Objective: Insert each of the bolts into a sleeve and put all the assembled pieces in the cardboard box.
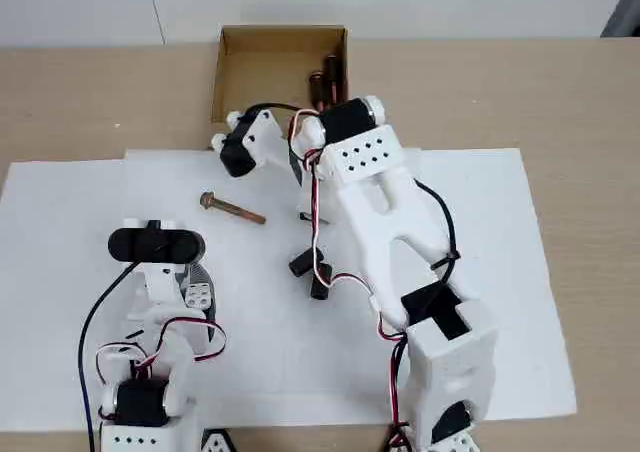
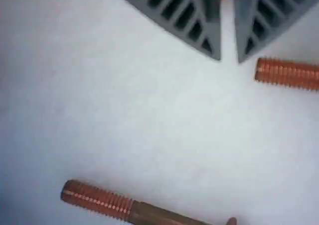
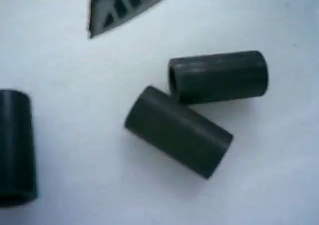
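Note:
Two copper bolts lie on the white paper: in the left wrist view one bolt (image 2: 286, 73) has its threaded end just beside my left gripper (image 2: 230, 59), another bolt (image 2: 124, 207) lies farther off. The left gripper's grey fingers stand shut with only a thin slit, holding nothing. The high view shows one bolt (image 1: 231, 209) between the arms. Black sleeves (image 3: 217, 77) (image 3: 178, 131) lie touching, a third sleeve (image 3: 16, 148) apart; in the high view they are the sleeves (image 1: 311, 274). My right gripper (image 1: 299, 170) hangs open above them, one finger (image 3: 124, 8) showing. The cardboard box (image 1: 233, 67) holds assembled pieces (image 1: 326, 78).
White paper (image 1: 480, 222) covers the middle of the wooden table (image 1: 80, 92). The box stands at the back edge of the paper, just behind the right arm's wrist. The left arm (image 1: 150, 372) sits at the front left, with red and black cables looping around both arms.

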Motion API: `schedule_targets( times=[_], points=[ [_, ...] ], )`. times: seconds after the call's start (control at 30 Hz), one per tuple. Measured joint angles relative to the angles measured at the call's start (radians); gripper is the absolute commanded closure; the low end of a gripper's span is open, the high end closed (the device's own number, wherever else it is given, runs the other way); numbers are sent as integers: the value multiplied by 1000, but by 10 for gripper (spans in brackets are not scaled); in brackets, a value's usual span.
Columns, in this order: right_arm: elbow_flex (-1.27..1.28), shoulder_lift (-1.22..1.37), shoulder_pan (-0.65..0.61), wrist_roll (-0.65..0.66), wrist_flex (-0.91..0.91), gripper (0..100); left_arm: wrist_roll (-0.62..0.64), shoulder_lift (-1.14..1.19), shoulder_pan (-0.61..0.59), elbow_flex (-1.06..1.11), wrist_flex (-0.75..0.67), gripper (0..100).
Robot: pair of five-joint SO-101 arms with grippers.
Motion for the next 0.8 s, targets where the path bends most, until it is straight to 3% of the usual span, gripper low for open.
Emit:
schedule_targets(
  times=[0.23, 0.8],
  points=[
    [0, 38, -43, 87, -52, 843, 0, 0, 0, 0, 0, 994],
    [0, 226, -29, 152, -178, 844, 0, 0, 0, 0, 0, 994]
  ],
)
